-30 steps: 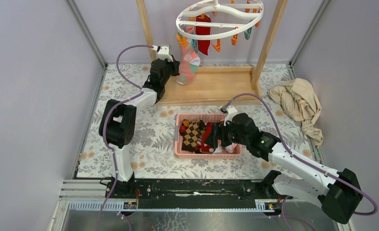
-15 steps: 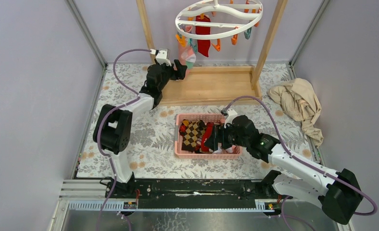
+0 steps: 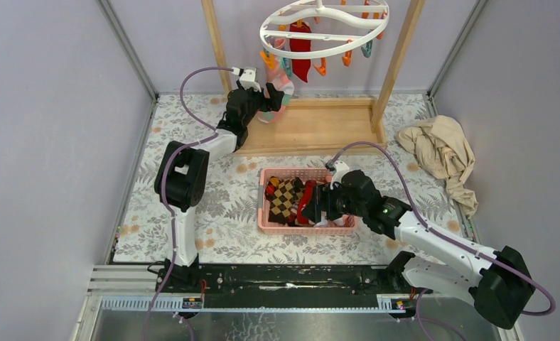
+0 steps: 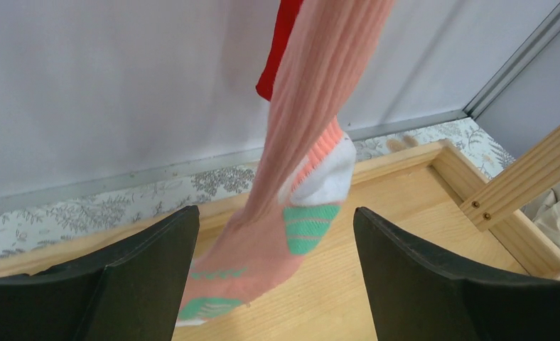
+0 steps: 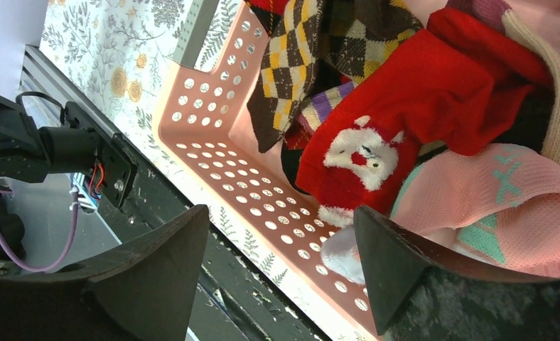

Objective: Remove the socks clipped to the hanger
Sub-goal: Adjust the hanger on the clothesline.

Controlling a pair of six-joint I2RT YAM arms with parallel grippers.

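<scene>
The white ring hanger hangs from the wooden frame with a red sock and a pink sock still clipped to it. My left gripper is raised at the pink sock's foot. In the left wrist view it is open, and the pink sock with green patches dangles loosely between the black fingers, with the red sock behind. My right gripper hovers open over the pink basket, holding nothing.
The pink basket holds an argyle sock, a red sock with a white face and a pink sock. The wooden base and its two posts stand below the hanger. A beige cloth lies at the right.
My left gripper has gone from shut on the stretched pink sock to open; the sock sprang back up, still clipped. The gripper stayed at the sock's foot. The right arm barely moved.
</scene>
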